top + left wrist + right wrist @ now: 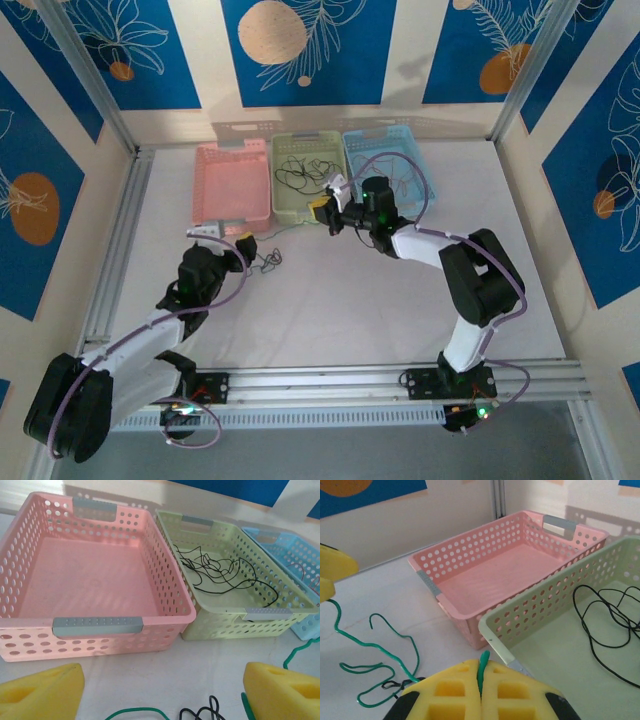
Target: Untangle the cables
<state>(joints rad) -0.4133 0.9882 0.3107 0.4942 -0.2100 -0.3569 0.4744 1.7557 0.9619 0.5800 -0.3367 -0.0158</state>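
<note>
Beside green basket rim | right gripper pinching green cable | left gripper jaws spread | risk: pulling may tighten the knot with black cable, unanchored.

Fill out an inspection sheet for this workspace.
Surface: white table, flat.
Job's things: green cable loose on the table, a black cable snagged on it; more black cables in the green basket.
Clutter: pink basket empty; blue basket beside the green one.
Grippers: left gripper, jaws open over the loose cables; right gripper, jaws shut on the green cable.
Cables: lilac hoses run along both arms.
Surroundings: blue patterned wall panels, metal frame posts.
</note>
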